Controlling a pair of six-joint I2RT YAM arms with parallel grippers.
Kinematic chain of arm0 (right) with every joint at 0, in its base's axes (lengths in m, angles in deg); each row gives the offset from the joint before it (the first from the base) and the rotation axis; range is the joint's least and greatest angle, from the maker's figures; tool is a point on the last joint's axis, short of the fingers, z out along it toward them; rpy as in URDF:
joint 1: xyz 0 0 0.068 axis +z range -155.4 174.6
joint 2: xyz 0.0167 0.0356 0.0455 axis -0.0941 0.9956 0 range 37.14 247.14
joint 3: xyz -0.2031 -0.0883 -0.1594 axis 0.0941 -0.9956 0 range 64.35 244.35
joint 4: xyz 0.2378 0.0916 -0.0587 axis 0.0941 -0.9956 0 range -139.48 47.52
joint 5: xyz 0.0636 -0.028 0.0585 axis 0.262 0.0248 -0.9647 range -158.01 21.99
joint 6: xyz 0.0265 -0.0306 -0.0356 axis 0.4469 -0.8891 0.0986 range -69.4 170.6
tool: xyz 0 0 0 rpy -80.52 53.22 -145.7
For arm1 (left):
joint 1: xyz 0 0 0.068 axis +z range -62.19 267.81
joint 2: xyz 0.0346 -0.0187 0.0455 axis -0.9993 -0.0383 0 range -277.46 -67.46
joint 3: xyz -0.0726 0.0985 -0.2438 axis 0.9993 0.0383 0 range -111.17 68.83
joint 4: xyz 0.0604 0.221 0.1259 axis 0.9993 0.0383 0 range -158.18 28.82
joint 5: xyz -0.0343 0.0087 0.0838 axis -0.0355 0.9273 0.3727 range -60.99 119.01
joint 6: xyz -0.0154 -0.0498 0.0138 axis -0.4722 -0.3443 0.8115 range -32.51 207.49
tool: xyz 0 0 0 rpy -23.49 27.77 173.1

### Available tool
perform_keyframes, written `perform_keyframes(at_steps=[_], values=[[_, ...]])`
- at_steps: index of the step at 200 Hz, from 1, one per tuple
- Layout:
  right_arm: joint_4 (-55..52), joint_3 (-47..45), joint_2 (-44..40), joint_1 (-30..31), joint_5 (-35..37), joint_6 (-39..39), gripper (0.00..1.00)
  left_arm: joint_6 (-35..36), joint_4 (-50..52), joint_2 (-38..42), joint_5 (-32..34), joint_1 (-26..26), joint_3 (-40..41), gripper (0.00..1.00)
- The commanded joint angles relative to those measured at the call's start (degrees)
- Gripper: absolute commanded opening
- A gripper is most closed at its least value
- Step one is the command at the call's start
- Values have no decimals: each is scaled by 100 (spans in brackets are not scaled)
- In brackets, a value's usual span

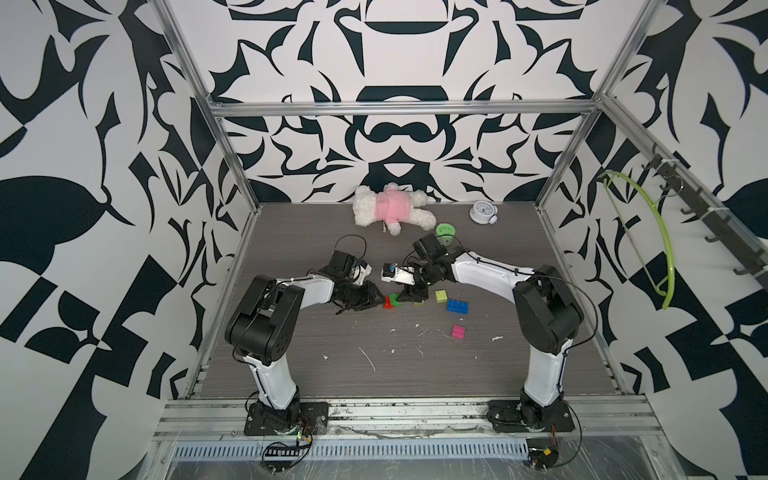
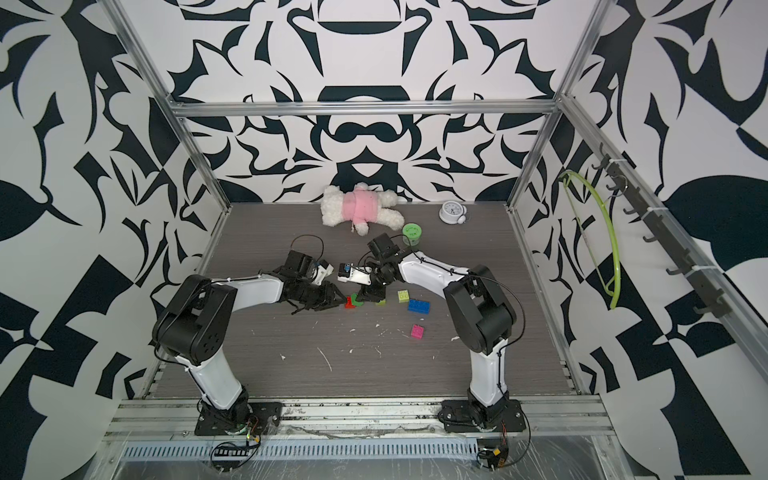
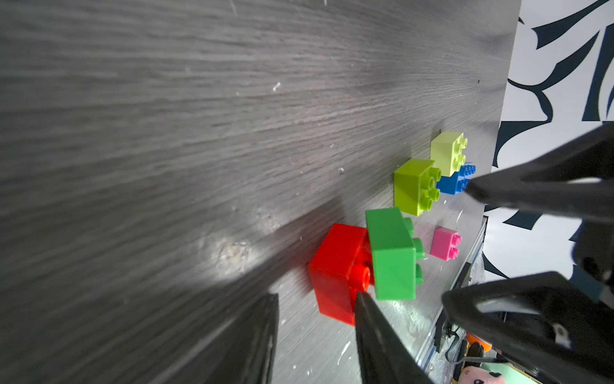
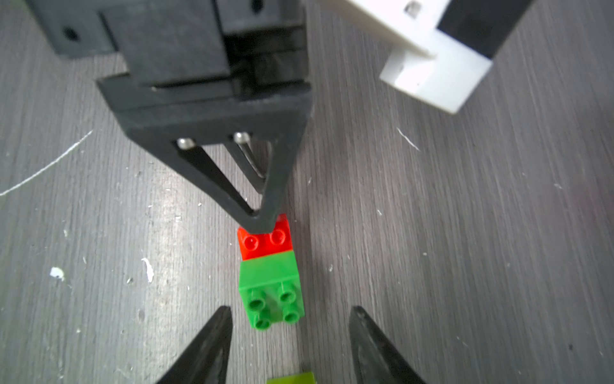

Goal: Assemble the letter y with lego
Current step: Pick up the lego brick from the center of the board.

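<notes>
A green brick (image 4: 270, 286) is seen stacked half over a red brick (image 4: 264, 246). The right gripper (image 4: 291, 309) is spread beside it, unclamped; the left gripper (image 3: 317, 295) is parted, touching red.

1. We find a plush toy (image 1: 386, 208) at the back of the worktop (image 1: 374, 374), an alarm clock (image 1: 482, 212) to its right, and a round jar (image 1: 445, 232) before them.
2. Mid-worktop lies a stacked brick pair (image 1: 390, 302).
3. Right of it we see a square brick (image 1: 441, 295), a long brick (image 1: 458, 306) and, nearer the front, a lone brick (image 1: 458, 331).

Right end effector (image 1: 407, 296) half-hides one yellow-green brick (image 1: 418, 304) — studs unreadable.
</notes>
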Motion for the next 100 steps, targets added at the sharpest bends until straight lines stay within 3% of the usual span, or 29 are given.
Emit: perform_keyframes(at_steps=[1,39,100], values=[[-161,261,69,55,-251,-172,59,114,175,-209,216,-5,145,43],[-182,296,213,60,-198,-233,59,114,155,-218,220,-4,167,43],[-206,231,286,62,-251,-267,49,105,149,-253,247,-8,197,42]])
